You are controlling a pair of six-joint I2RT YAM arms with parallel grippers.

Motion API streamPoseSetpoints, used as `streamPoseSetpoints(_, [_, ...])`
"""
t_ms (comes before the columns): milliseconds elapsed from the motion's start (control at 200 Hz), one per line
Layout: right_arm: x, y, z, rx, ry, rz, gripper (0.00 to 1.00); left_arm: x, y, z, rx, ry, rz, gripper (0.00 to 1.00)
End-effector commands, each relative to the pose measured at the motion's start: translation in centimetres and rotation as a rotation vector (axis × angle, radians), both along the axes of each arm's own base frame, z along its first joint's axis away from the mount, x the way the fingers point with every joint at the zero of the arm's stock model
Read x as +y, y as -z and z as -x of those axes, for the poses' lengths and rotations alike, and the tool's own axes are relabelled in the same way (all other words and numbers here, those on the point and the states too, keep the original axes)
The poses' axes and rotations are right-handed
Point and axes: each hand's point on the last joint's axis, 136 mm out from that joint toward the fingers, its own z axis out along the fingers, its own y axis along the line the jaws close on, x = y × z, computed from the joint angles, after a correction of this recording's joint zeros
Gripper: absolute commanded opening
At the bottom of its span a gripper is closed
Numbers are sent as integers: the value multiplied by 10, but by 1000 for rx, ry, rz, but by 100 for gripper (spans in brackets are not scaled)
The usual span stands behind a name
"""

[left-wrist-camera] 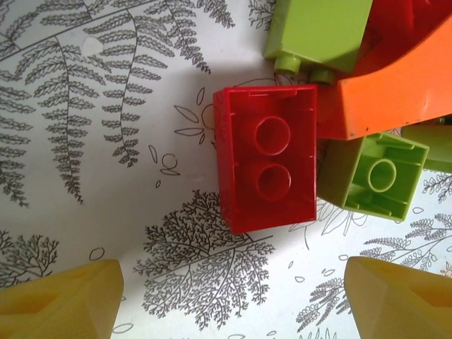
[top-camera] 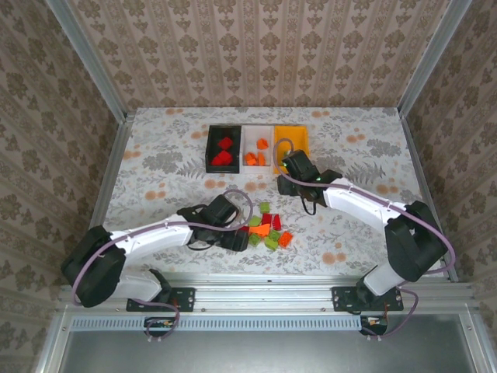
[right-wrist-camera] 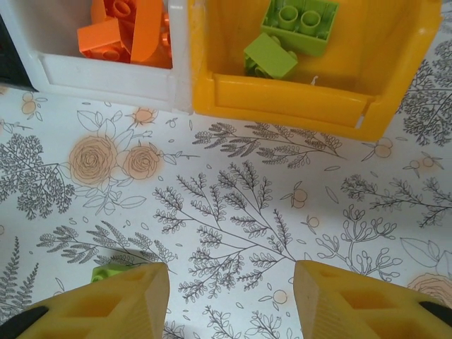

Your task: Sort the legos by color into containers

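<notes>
Three containers stand in a row at the back: a black bin [top-camera: 213, 140] with red legos, a white bin [top-camera: 250, 140] with orange ones, and a yellow bin [top-camera: 301, 138]. A loose pile of legos [top-camera: 268, 229] lies on the mat in front. My left gripper [top-camera: 239, 235] [left-wrist-camera: 233, 304] stands open just short of a red brick [left-wrist-camera: 267, 168]. That brick touches a curved orange piece [left-wrist-camera: 395, 92] and a green brick [left-wrist-camera: 381, 175]. My right gripper [top-camera: 289, 161] [right-wrist-camera: 232, 304] hangs open and empty in front of the yellow bin [right-wrist-camera: 282, 95], which holds green bricks [right-wrist-camera: 300, 21].
The white bin [right-wrist-camera: 106, 74] with orange bricks [right-wrist-camera: 127, 28] sits tight against the yellow one. A sliver of green [right-wrist-camera: 106, 272] peeks out behind my right gripper's left finger. Patterned walls close in the floral mat [top-camera: 171, 179] on three sides.
</notes>
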Motion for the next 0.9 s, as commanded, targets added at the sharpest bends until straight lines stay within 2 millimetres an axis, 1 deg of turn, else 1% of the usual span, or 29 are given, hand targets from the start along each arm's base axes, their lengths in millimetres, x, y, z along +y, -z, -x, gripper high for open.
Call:
streamPoseSetpoints(0, [-10, -6, -1, -25, 39, 3, 51, -12, -11, -12, -53, 26, 27, 84])
streamPoseSetpoints(255, [-14, -5, 1, -20, 43, 12, 51, -14, 3, -21, -32, 9, 28, 80])
streamPoseSetpoints(350, [-15, -4, 1, -21, 46, 10, 51, -15, 5, -24, -28, 4, 34, 79])
streamPoseSetpoints(510, [-17, -1, 3, -15, 51, 10, 51, -12, 9, -31, -30, -24, 29, 76])
streamPoseSetpoints(625, [-17, -1, 3, -16, 54, 7, 51, -12, 11, -38, -32, -40, 43, 71])
streamPoseSetpoints(730, [-19, -2, 4, -19, 57, 9, 51, -15, 12, -45, -38, -43, 48, 65])
streamPoseSetpoints(825, [-22, -4, 6, -23, 62, 13, 51, -14, 14, -50, -49, -50, 41, 56])
streamPoseSetpoints(895, [-26, -5, 7, -28, 67, 13, 51, -13, 16, -53, -52, -57, 38, 54])
